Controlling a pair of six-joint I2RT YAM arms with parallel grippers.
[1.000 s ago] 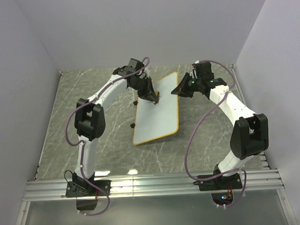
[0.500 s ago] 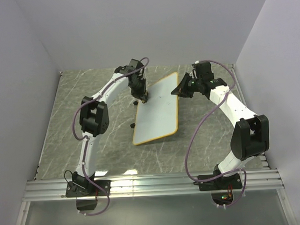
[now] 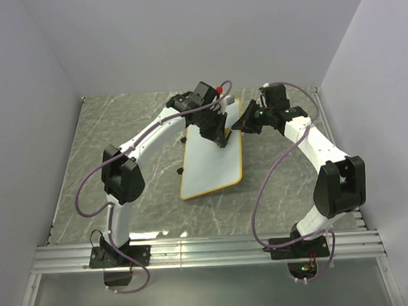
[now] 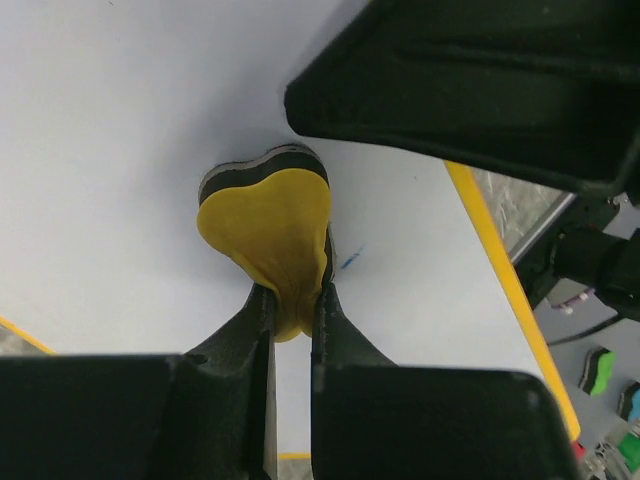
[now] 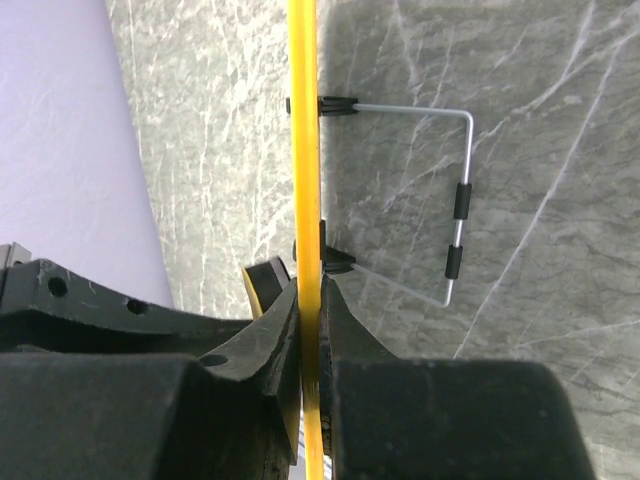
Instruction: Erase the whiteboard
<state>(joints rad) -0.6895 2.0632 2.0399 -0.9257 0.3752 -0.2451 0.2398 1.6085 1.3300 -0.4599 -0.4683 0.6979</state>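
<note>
The whiteboard [image 3: 214, 163], white with an orange-yellow rim, stands tilted on the marble table. My right gripper [image 3: 238, 124] is shut on its right rim, which shows edge-on in the right wrist view [image 5: 303, 130]. My left gripper [image 3: 220, 139] is shut on a yellow eraser with a black pad [image 4: 270, 225], and presses it against the board's face [image 4: 110, 160]. A small blue mark [image 4: 349, 261] lies on the board just right of the eraser.
The board's wire stand [image 5: 455, 200] with black sleeves sticks out behind it over the table [image 5: 540, 130]. White walls close in the back and both sides. An aluminium rail [image 3: 208, 251] runs along the near edge by the arm bases.
My left gripper has moved with the eraser from the board's upper left edge rightward across its top part. My right gripper has kept its hold on the rim.
</note>
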